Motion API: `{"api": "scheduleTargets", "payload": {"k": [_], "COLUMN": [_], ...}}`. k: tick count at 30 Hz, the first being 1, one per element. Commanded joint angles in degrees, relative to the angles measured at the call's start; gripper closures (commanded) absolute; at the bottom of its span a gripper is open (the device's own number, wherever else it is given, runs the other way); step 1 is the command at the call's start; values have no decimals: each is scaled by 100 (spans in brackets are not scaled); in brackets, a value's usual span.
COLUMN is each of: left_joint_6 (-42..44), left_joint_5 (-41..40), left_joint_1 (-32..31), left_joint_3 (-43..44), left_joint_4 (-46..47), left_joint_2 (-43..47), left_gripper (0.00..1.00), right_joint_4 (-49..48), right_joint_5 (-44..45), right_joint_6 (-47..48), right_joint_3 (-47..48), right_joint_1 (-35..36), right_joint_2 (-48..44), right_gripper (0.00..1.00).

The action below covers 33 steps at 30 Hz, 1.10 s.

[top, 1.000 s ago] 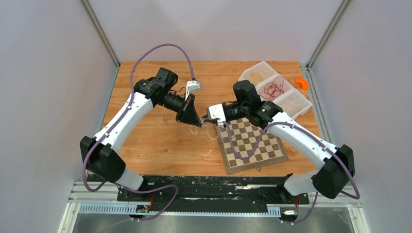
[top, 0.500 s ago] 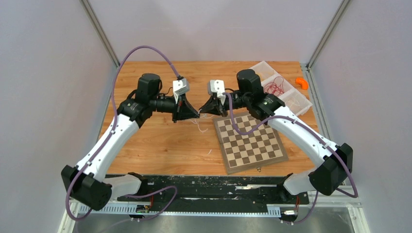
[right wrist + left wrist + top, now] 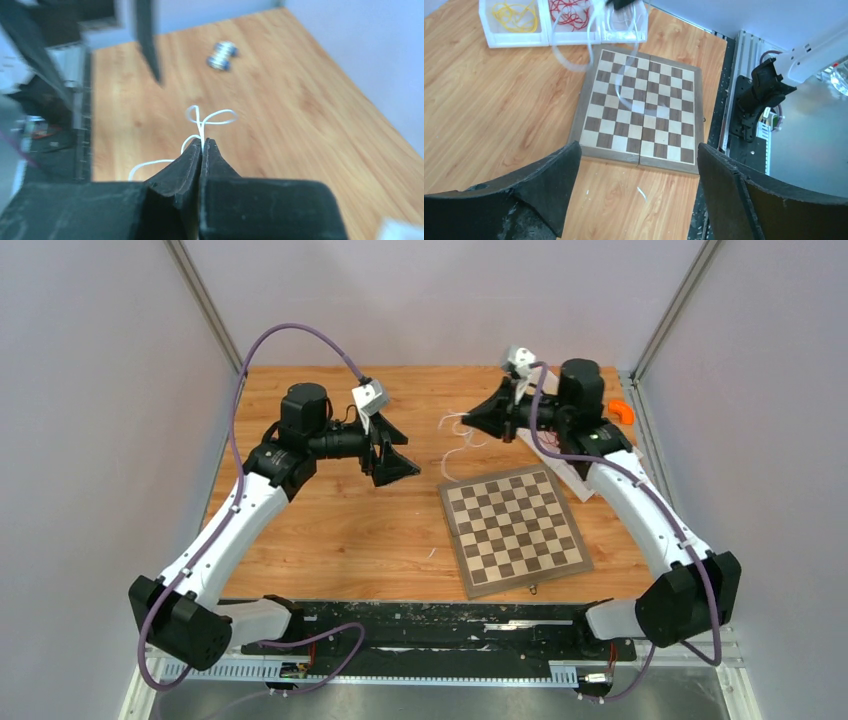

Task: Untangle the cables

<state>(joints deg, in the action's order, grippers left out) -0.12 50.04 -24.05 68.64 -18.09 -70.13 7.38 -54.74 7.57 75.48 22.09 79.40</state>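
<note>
Right fingers [image 3: 187,162] pinch a thin, looping white cable [image 3: 200,125] above the woodgrain worktop [image 3: 330,530]; left fingers [image 3: 551,180] gape wide near the flat checkered chessboard [image 3: 639,107].

Right gripper [image 3: 468,418] swung from the chessboard's [image 3: 513,530] far-left corner up and back, white cable [image 3: 200,131] pinched in its tips, lifted off the table and dangling in loops, left gripper [image 3: 638,150] now spread wide, grippers parted well apart, chessboard uncovered
</note>
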Motion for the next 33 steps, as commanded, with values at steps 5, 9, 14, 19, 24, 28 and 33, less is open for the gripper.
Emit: {"api": "scheduleTargets", "payload": {"k": [5,9,14,19,24,28,33], "left_joint_6": [-115,-76,5,155,142,163,251], "left_joint_5": [-364,-350,-265,-375,-505,-612,-733], "left_joint_1": [474,519,516,516,516,516,538], "left_joint_3": [208,114,71,9,-100,-157,-136], "left_joint_4": [-592,-645,-589,-620,-606,-625,-756], "left_joint_2": [312,254,163,102,96,56,-34], "left_gripper": [0,0,0,0,0,0,0], "right_joint_4": [1201,1553,1865,1961,2014,2003,2059], "right_joint_5": [-60,-22,236,631,993,1402,1835], "right_joint_6": [1379,1872,2340,3045,3615,3951,4228], "right_joint_3": [-453,-207,438,443,320,313,306], "right_joint_1": [-2695,-3974,-4632,-4652,-4584,-4451,-4252], "right_joint_2": [-660,-205,656,1113,1621,2172,2714], "right_gripper": [100,100,100,100,100,100,100]}}
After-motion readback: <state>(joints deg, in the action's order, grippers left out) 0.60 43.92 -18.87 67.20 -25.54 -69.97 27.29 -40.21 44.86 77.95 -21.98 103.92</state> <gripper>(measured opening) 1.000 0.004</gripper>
